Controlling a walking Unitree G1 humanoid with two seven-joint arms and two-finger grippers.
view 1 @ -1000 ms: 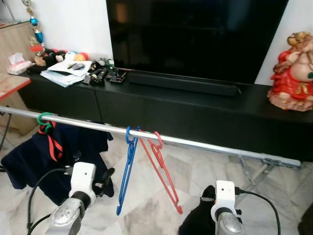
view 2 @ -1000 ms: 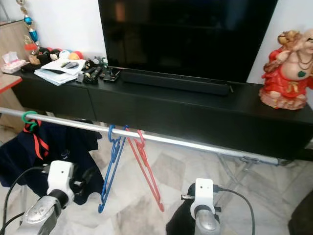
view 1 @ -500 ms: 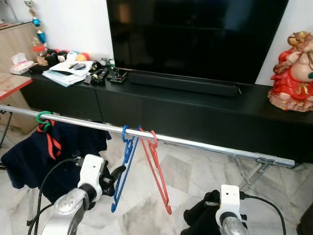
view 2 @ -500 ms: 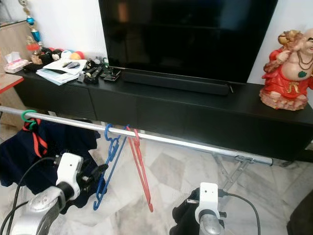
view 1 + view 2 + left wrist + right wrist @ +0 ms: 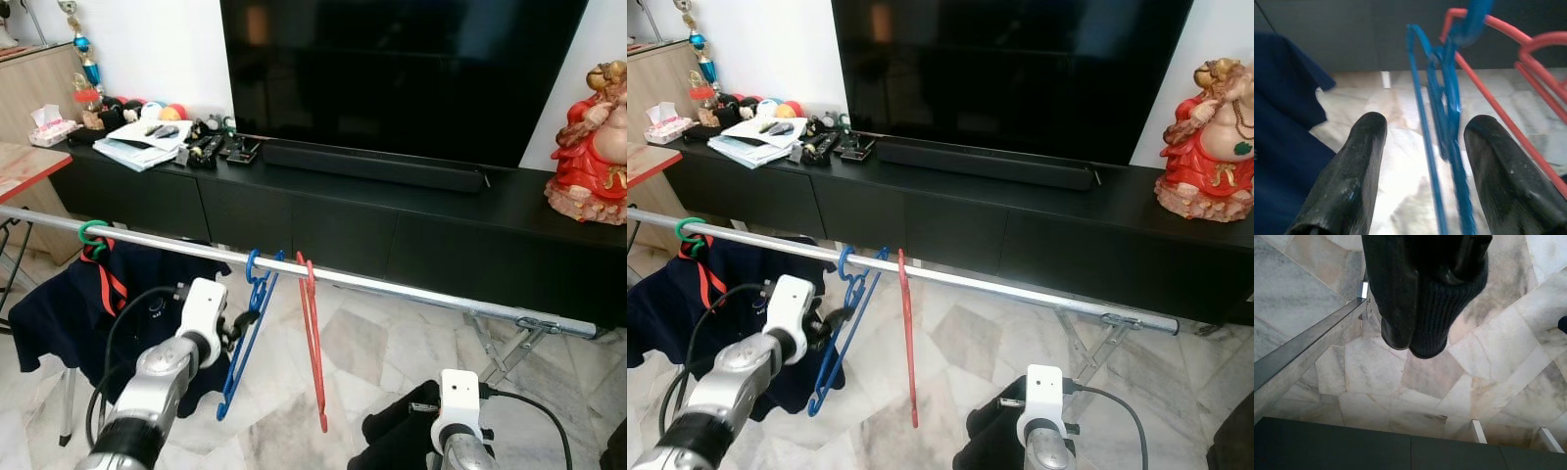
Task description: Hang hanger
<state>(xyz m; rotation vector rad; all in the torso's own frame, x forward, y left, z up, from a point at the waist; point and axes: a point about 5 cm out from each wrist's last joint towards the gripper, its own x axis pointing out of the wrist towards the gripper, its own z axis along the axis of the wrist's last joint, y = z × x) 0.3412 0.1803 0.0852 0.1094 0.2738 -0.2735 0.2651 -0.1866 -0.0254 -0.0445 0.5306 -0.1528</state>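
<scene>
A blue hanger (image 5: 247, 338) and a red hanger (image 5: 313, 352) hang side by side on a silver rail (image 5: 411, 287). The red one is turned edge-on. My left gripper (image 5: 240, 321) is open and right at the blue hanger. In the left wrist view the blue hanger (image 5: 1447, 112) runs between the two fingers of this gripper (image 5: 1427, 127), with the red hanger (image 5: 1508, 122) just beyond. Low at the front, my right gripper (image 5: 1415, 328) is shut on a dark knit cloth (image 5: 1440, 308) that drapes over its fingers.
A green hanger (image 5: 93, 235) carries a navy garment (image 5: 69, 313) at the rail's left end. Behind the rail is a long black TV cabinet (image 5: 470, 235) with a TV (image 5: 392, 69), a red statue (image 5: 593, 147) and papers (image 5: 142, 147). The rail's folding leg (image 5: 509, 343) stands at the right.
My left gripper has moved forward up to the blue hanger. The red hanger has swung round to edge-on. The right arm has barely moved.
</scene>
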